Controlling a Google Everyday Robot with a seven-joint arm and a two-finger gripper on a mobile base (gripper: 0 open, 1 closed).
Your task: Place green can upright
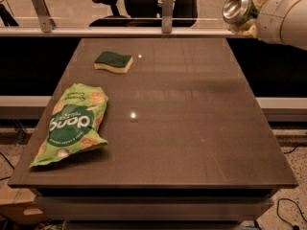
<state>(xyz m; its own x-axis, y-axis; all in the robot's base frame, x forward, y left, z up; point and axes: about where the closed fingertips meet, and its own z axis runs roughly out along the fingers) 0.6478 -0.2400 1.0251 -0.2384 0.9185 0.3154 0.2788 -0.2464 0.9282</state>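
High at the top right, above the table's far right corner, the green can (236, 6) is held in the air on its side, its shiny silver end facing me. The can's body is mostly hidden. My gripper (247, 14) is shut on it, pale fingers (250, 28) wrapped around its body, with the white arm (283, 16) running off to the right edge.
The dark brown table (182, 128) fills the view. A green-topped yellow sponge (113, 62) lies at the far left. A large green snack bag (72, 123) lies flat near the left edge. A rail with metal posts (167, 8) and office chairs stand behind the table.
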